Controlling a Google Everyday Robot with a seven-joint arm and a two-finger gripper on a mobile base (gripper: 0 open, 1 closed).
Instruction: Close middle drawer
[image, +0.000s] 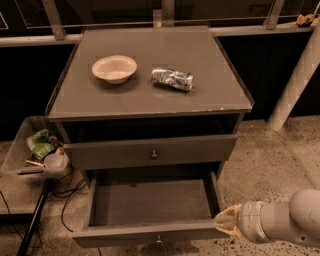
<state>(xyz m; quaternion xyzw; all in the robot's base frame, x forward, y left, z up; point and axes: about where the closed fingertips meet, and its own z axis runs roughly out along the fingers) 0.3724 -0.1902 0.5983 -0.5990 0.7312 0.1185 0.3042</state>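
The middle drawer (125, 234) is a wide, shallow grey drawer with a small dark knob (158, 239) at the centre of its front. It stands pulled far out, and its inside is empty. The top drawer (190, 150) above it, with its own knob, sits nearly flush with the cabinet. My gripper (223, 223) comes in from the lower right. Its yellowish tip is right at the right front corner of the open drawer.
On the cabinet top (150, 105) lie a white bowl (114, 68) and a crushed silver can (172, 78). A clear bin (15, 160) with rubbish stands on the left, with a black pole (32, 220) and cables below it. A white post (295, 85) stands on the right.
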